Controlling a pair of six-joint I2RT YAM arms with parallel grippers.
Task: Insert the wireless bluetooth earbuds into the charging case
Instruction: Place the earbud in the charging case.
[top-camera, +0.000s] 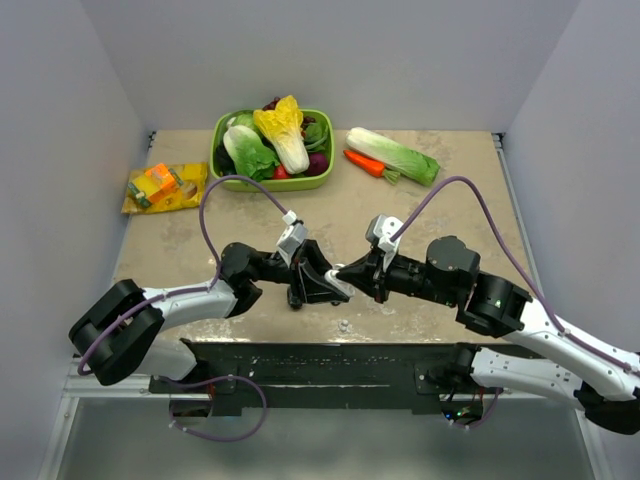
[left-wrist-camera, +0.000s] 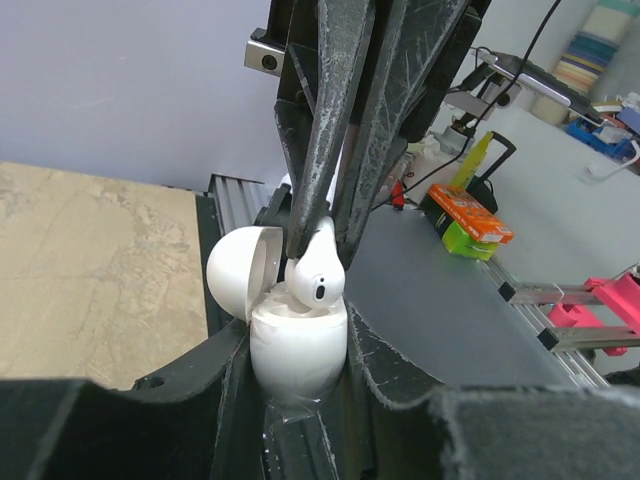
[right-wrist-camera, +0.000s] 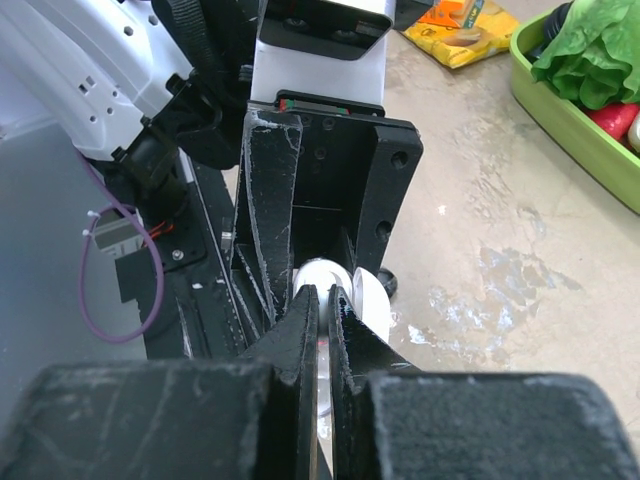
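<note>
Above the mottled tan bench, the left claw clamps its matte, scuffed black fingers on one glossy white, egg-rounded charging case. The case is held upright, with its domed lid swung open toward 9 o'clock. One smooth white earbud, with a dark oval spot on its face, rests tilted at the case mouth. Its stem is pinched in the narrow black fingers of the right claw, which points down from 12 o'clock in the left wrist view. A second bud lies on the bench. At the bench's 12 o'clock, one lime plastic bowl holds leafy vegetables. At 1 o'clock lie one carrot and one cabbage.
</note>
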